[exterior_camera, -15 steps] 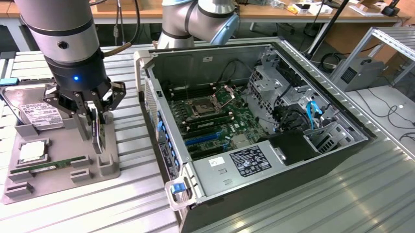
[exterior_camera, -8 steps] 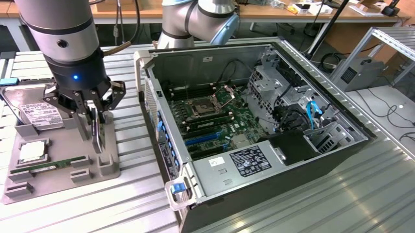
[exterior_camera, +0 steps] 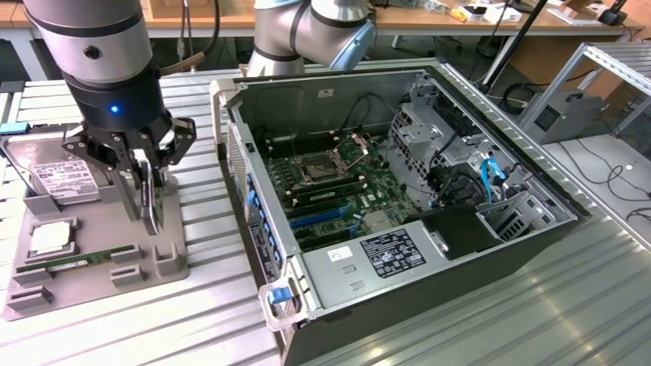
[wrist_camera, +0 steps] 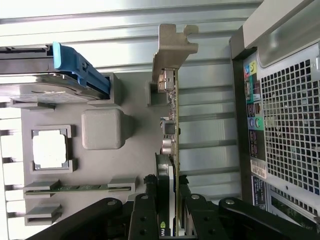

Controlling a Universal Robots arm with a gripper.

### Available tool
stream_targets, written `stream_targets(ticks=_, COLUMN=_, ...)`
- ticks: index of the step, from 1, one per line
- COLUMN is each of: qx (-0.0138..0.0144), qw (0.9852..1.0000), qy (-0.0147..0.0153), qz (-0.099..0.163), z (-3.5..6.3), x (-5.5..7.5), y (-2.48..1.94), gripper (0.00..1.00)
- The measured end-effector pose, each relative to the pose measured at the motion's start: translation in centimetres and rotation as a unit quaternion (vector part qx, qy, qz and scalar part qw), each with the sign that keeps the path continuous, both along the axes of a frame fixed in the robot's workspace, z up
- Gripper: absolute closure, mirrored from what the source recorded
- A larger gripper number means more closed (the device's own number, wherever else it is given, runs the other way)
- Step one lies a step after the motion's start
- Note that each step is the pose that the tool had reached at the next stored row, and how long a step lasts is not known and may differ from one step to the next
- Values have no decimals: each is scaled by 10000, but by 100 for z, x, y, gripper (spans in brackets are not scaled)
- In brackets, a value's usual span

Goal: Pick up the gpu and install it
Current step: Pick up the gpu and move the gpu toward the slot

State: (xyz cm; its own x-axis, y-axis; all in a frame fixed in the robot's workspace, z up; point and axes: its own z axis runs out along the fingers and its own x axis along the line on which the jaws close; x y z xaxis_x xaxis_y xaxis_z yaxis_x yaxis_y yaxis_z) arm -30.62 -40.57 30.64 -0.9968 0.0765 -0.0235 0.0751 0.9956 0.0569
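I have the gripper [exterior_camera: 140, 183] down over the gray parts tray [exterior_camera: 168, 263], to the exterior view's left of the open computer case [exterior_camera: 315, 95]. Its fingers [wrist_camera: 145, 215] are clamped on the gpu [wrist_camera: 173, 145], one against each flat face. The card stands on its long edge in the tray. I judge that is the point of the fixture: upright, the card offers two broad faces to a pinch from above, and it already has the attitude it needs for a slot on the motherboard [exterior_camera: 346, 183]. The grip sits well along the card from the silvery bracket [wrist_camera: 172, 50], so the bracket is free of the fingers. In the wrist view the bracket end lies just beside a small gray holder block [wrist_camera: 156, 95] on the tray. I cannot tell whether the card has cleared its seat or rests in it. The other parts lie in their own pockets, apart from the grip: the hard drive [exterior_camera: 61, 179], the processor [exterior_camera: 49, 238] and the green memory stick [exterior_camera: 76, 261]. The case lies on its side with the panel off and the board facing up, which I take to be for access from above. I see no card in the blue slots [exterior_camera: 315, 217], so I judge the installing not yet done.
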Motion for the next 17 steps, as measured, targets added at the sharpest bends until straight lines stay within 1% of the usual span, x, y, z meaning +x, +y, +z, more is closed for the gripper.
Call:
stream_targets(ticks=4, qx=0, qw=10000, qy=0, qz=0, z=82, x=0, y=0, gripper=73)
stream_targets(ticks=11, qx=0, qw=10000, qy=0, qz=0, z=151, x=0, y=0, gripper=73)
stream_targets(ticks=17, qx=0, qw=10000, qy=0, qz=0, z=265, x=0, y=0, gripper=73)
